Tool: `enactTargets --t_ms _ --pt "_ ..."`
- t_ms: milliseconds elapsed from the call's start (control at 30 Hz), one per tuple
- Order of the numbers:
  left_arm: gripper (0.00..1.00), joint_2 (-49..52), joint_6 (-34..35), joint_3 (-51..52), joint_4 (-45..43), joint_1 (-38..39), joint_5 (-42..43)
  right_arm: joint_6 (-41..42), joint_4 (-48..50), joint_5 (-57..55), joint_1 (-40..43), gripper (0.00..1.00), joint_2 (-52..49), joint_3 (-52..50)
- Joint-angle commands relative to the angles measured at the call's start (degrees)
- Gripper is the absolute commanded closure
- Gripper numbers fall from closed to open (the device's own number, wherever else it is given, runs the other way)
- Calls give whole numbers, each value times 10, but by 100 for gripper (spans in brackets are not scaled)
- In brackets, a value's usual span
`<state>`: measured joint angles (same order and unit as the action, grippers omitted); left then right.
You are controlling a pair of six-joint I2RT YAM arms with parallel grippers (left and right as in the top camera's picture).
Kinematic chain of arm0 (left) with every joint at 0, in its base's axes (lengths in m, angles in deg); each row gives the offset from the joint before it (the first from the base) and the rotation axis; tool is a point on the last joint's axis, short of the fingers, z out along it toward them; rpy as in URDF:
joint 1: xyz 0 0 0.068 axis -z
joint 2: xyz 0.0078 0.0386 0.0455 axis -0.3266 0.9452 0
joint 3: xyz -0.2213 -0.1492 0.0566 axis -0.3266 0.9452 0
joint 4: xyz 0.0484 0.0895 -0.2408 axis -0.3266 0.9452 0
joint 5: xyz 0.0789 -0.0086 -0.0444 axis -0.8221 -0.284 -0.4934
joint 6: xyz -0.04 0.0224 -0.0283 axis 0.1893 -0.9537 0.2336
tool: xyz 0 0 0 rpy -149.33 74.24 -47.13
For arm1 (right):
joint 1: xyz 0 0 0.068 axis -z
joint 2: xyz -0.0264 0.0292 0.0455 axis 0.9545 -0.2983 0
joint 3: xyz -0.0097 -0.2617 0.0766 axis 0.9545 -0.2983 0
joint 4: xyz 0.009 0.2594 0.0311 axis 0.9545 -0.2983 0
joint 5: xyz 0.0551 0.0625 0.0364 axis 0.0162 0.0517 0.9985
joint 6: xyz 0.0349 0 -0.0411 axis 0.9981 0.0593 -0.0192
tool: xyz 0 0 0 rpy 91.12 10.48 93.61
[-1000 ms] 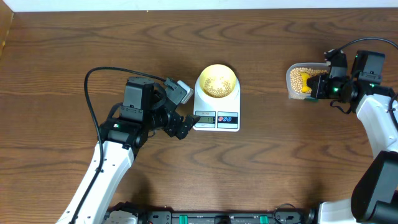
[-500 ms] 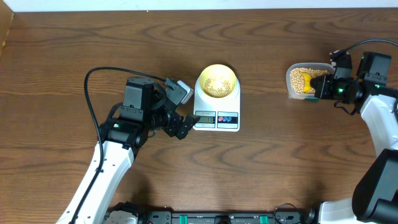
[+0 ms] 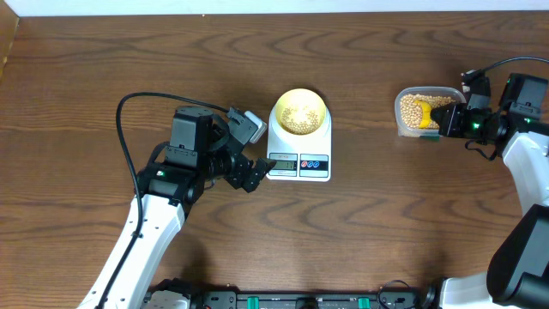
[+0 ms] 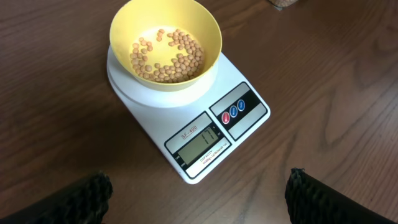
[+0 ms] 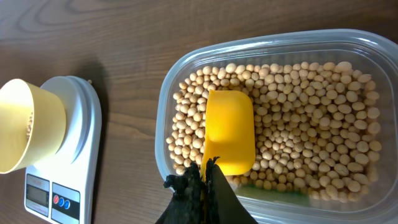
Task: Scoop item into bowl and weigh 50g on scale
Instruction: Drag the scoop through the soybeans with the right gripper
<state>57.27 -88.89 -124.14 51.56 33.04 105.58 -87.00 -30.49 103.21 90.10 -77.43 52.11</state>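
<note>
The pale yellow bowl (image 3: 299, 112) stands on the white scale (image 3: 299, 163) at mid-table, with a thin layer of tan beans (image 4: 168, 56) in it. My left gripper (image 3: 248, 153) hovers just left of the scale's front, open; its fingers (image 4: 81, 199) frame the scale's display (image 4: 202, 142) and hold nothing. My right gripper (image 5: 208, 171) is shut on the handle of a bright yellow scoop (image 5: 229, 130). The scoop lies on the beans (image 5: 311, 112) inside the clear tub (image 3: 401, 110) at the right.
The tub's left rim (image 5: 163, 124) lies between the scoop and the scale (image 5: 71, 155). A black cable (image 3: 124, 129) loops off the left arm. Bare wooden table (image 3: 369, 232) surrounds the scale.
My right arm has drawn back to the right, pulling the scoop toward the tub's right side. The left arm, bowl and scale have not moved.
</note>
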Motion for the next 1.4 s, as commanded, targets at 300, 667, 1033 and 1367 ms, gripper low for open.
enactTargets --t_ms 300,667,1033,1367 --pt "9 -5 -1 1 1 -2 -3 12 -1 37 12 99 -7 6" --pt "9 -5 -1 1 1 -2 -3 14 -1 42 18 99 -7 6" --pt "9 -5 -1 1 1 -2 -3 23 -1 41 18 99 -7 6" --pt "9 -5 -1 1 1 -2 -3 28 -1 46 18 99 -7 6"
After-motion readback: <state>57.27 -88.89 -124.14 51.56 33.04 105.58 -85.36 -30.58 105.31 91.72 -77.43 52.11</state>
